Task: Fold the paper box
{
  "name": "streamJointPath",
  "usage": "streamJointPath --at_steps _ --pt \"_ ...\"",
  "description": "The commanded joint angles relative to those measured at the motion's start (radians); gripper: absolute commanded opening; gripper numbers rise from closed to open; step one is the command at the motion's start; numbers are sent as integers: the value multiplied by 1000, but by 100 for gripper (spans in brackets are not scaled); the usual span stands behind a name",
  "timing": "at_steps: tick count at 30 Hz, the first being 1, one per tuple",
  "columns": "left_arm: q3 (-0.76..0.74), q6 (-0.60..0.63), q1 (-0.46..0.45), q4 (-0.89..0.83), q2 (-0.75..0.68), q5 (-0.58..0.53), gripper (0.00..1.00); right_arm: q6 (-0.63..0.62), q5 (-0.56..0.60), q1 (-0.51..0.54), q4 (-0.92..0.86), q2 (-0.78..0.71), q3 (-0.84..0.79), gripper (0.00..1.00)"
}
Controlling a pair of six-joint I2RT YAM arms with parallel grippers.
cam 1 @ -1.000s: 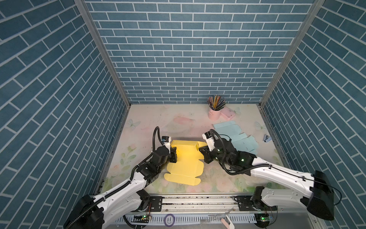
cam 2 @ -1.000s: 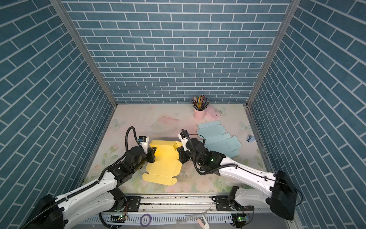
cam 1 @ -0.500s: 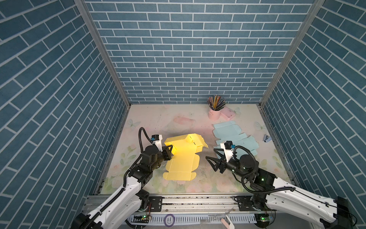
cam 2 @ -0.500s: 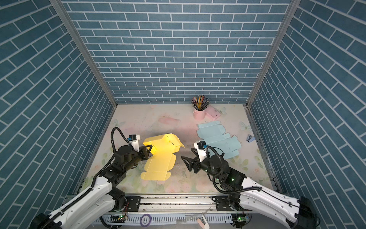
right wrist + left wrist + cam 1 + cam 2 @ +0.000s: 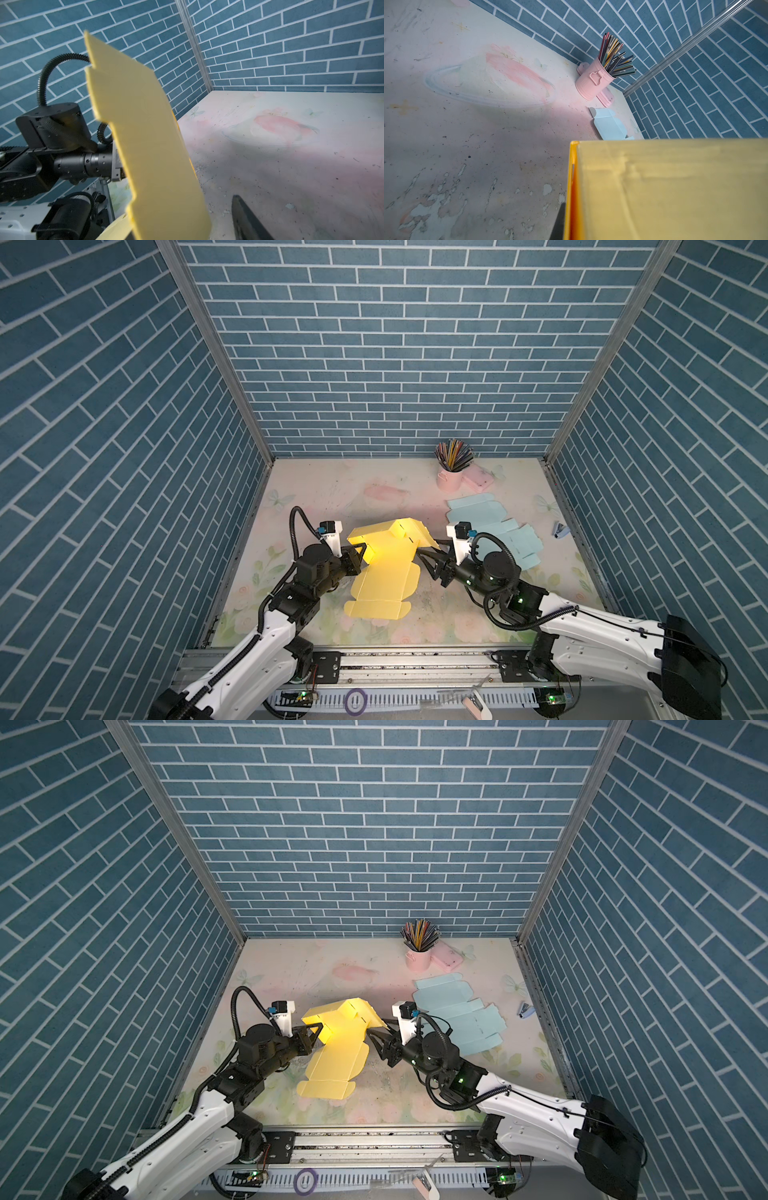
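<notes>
The worn, pastel flower-printed worktop (image 5: 374,493) is carrying a pink metal cup of coloured pencils (image 5: 449,483) in its far right corner, with a flat pink case (image 5: 478,481) lying just beside it. A flat light-blue card box blank (image 5: 478,510) is lying near the right edge, and a small blue-and-white object (image 5: 560,529) is sitting closer still to that edge. A yellow card box blank (image 5: 382,585) is resting its near end on the worktop left of the middle, its far part standing raised.

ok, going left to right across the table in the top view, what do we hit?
left gripper → yellow paper box → right gripper → flat light blue box blank → small blue stapler. The pink pencil cup is left out because it overlaps the blue blank's span.
</notes>
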Motion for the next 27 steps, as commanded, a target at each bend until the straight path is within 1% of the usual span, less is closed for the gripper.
streamJointPath --at_steps 1,3,5,7,10,13,15,17,18,21,23,25,26,27 --pt "-1 -12 6 34 -20 16 0 35 9 -8 14 54 61 53" --pt "-5 -10 5 40 -26 19 0 38 18 -10 -7 85 90 50" --pt "-11 -11 7 52 -31 24 0 35 21 -8 -55 115 129 50" --pt "-19 -14 6 65 -37 27 0 36 16 -10 -90 145 158 53" --pt "-24 -13 6 66 -44 25 0 31 10 -9 -153 167 190 54" --pt "-23 -5 7 46 -54 16 0 -14 3 -8 -282 154 223 53" --pt "-10 20 14 -8 -68 0 0 -63 5 -7 -397 96 229 52" --pt "-5 37 41 -55 -83 1 0 -112 -20 -8 -467 -15 218 55" --pt "-9 42 65 -63 -88 22 0 -138 -41 -9 -509 -75 220 58" --pt "-12 66 131 -75 -82 100 0 -195 -84 -8 -631 -212 256 61" --pt "5 101 142 -106 -71 122 0 -219 -92 -11 -677 -262 281 63" --pt "22 137 144 -124 -61 154 0 -226 -63 -34 -708 -282 297 63" --pt "30 149 143 -130 -58 168 0 -215 -60 -75 -727 -275 306 63" --pt "33 158 145 -121 -56 189 0 -199 -100 -135 -740 -259 313 62"
